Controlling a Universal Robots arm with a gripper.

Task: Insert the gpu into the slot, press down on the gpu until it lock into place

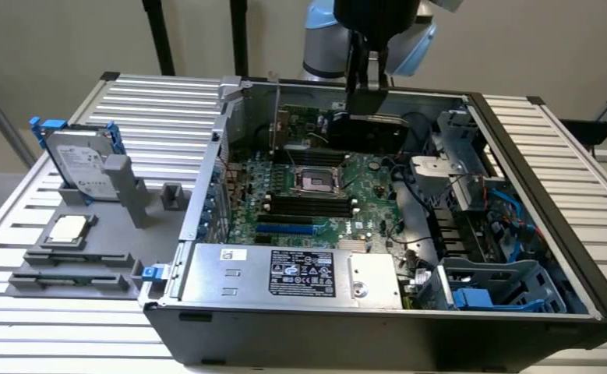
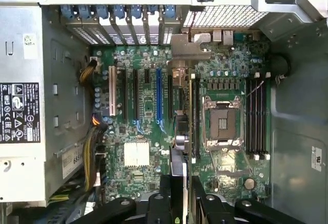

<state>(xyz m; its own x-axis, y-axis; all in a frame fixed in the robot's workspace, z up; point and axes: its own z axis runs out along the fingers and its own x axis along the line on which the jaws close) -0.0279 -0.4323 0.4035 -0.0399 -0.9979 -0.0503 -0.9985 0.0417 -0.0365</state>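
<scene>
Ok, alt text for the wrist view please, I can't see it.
The gripper holds the gpu edge-on above the green motherboard, beside the blue slot and not in it. A grey power supply lies along one side.

Bright-blue slot (image 2: 159,93), green motherboard (image 2: 146,106), black-shrouded gpu (image 1: 367,134), silver power supply (image 1: 225,273) with black label (image 1: 301,273).

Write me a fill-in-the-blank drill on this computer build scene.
The gripper holds the ___ above the motherboard. The long slot that the card goes into is coloured ___. That slot has ___ plugged into it. Outside the case, at the exterior view's left, a ___ stands on the table.
Missing words: graphics card; blue; nothing; hard drive.
</scene>
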